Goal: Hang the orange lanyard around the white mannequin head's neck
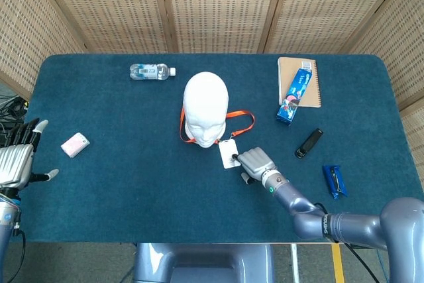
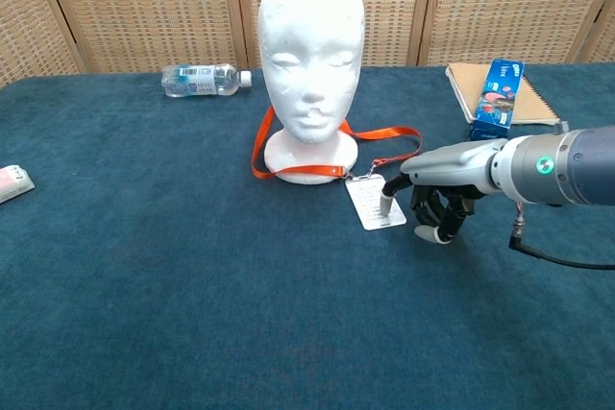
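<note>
The white mannequin head [image 1: 205,105] [image 2: 309,45] stands upright mid-table. The orange lanyard [image 1: 240,122] [image 2: 288,170] lies on the cloth around its base, one loop trailing off to the right. Its white badge card [image 1: 228,154] [image 2: 371,205] lies flat in front of the base. My right hand [image 1: 256,162] [image 2: 439,191] hovers low just right of the card, one straight finger [image 2: 388,199] touching the card's right edge and the others curled under, holding nothing. My left hand [image 1: 16,158] is at the table's far left edge, fingers apart and empty; the chest view does not show it.
A water bottle [image 1: 152,71] [image 2: 205,80] lies behind the head. A notebook [image 1: 309,91] with a blue box [image 1: 294,95] [image 2: 495,88] sits back right. A black device [image 1: 309,142] and a blue wrapper [image 1: 334,180] lie right of my right hand. A pink item [image 1: 75,144] lies left.
</note>
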{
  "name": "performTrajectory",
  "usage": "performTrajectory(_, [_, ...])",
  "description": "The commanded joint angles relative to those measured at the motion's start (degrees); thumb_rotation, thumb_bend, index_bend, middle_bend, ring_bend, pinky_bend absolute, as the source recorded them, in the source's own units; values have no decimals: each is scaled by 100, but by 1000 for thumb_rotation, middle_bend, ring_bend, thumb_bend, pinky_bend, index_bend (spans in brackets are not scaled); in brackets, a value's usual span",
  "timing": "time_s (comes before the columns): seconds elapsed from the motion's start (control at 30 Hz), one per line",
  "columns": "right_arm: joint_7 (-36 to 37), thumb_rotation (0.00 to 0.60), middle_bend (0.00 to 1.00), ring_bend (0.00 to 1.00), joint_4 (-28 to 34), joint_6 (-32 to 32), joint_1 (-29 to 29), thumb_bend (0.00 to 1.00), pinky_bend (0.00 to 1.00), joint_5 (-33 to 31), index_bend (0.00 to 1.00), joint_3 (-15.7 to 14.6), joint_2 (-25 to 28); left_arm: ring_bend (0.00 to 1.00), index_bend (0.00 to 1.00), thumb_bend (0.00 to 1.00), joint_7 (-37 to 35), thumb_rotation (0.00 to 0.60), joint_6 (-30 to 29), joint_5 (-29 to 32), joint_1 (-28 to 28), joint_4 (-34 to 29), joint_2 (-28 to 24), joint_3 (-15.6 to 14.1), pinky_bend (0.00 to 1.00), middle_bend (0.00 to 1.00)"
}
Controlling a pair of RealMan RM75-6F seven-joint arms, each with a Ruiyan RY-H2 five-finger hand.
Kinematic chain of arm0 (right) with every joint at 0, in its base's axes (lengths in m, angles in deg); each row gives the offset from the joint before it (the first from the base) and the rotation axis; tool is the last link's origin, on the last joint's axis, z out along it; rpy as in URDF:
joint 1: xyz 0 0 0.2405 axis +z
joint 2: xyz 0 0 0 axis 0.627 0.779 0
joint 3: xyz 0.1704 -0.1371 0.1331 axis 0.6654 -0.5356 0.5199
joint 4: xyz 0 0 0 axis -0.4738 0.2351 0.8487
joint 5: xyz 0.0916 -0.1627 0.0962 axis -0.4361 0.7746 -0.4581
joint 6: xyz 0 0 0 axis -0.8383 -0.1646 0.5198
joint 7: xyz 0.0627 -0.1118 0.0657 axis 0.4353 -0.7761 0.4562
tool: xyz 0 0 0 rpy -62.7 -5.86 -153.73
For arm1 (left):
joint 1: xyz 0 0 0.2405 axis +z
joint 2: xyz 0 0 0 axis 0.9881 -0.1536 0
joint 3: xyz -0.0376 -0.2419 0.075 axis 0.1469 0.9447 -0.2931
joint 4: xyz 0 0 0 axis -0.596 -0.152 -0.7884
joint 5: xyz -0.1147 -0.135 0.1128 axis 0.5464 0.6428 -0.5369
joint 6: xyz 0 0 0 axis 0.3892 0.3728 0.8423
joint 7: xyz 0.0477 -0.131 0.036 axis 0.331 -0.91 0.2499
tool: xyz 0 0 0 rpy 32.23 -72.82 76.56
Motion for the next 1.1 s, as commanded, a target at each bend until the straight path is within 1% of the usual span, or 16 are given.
performTrajectory(0.03, [-49,600,691,584,221,76,73,687,690,-6,273,-115,137,0,0,0,9,600,-1,-11,7,-5,4,5,0,0])
performTrajectory(0.17, [6,600,693,584,668,169,74,689,690,290,280,-246,398,0,0,0,33,600,10,-23,21,-16,12,6,0,0])
performTrajectory(0.37, [34,600,693,584,1172,299,58,688,690,713,287,-472,692,0,0,0,59,600,19,-37,31,-29,18,12,0,0])
performTrajectory(0.43, [73,600,694,584,1404,337,18,688,690,1004,296,-569,809,0,0,0,81,600,25,-43,33,-34,25,14,0,0])
performTrajectory(0.67, [246,600,695,584,1848,493,-29,688,690,1621,310,-738,1149,0,0,0,141,600,30,-54,41,-61,44,20,0,0])
performTrajectory(0.77, [409,600,696,584,1959,482,-95,688,690,1863,309,-726,1243,0,0,0,162,600,13,-64,51,-76,47,24,0,0])
performTrajectory(0.93, [963,600,696,584,2215,199,-366,688,691,2529,293,-514,1554,0,0,0,151,600,-9,-82,72,-81,43,34,0,0])
performTrajectory(1.0, [1298,600,696,584,2356,-87,-550,688,690,2900,285,-386,1848,0,0,0,133,600,-22,-104,82,-85,36,40,0,0])
performTrajectory(1.1, [1749,600,696,584,2415,-566,-872,689,690,3451,279,-317,2291,0,0,0,114,600,-51,-167,103,-93,28,31,0,0])
